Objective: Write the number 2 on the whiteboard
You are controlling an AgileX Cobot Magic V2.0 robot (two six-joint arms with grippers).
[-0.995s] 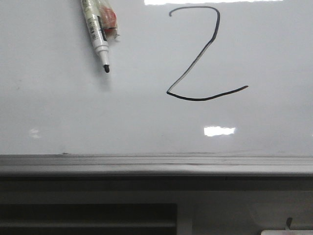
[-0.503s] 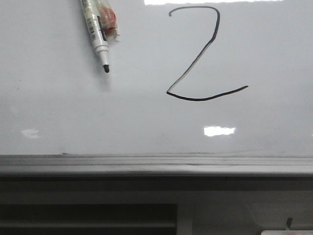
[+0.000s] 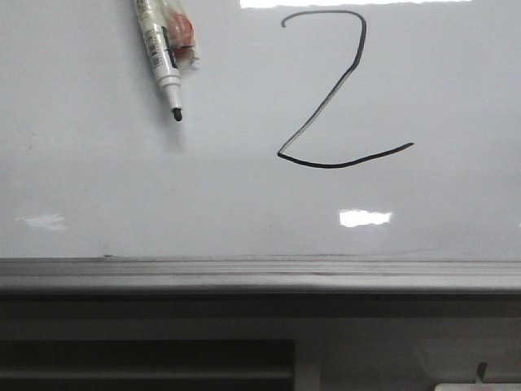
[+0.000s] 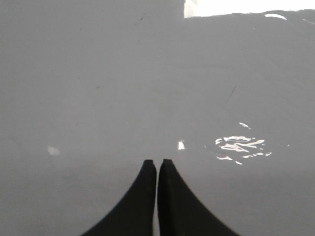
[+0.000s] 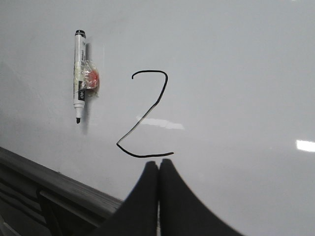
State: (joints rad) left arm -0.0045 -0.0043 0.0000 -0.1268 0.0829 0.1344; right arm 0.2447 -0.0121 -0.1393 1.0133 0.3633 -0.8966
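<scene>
The thin black hand-drawn number 2 [image 3: 342, 98] looks complete on the glossy white whiteboard [image 3: 244, 204]; the white marker [image 3: 163, 57] clings there, and the left end effector [image 4: 157, 163] and right end effector [image 5: 158, 163] are clenched, empty.

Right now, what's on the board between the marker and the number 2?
Nothing: only bare whiteboard lies between the marker and the number 2. The front view shows this, and the right wrist view shows the same.

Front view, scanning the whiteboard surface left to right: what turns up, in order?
White marker pen with black tip stuck to the glossy white whiteboard → red blob taped beside it → black hand-drawn number 2.
</scene>
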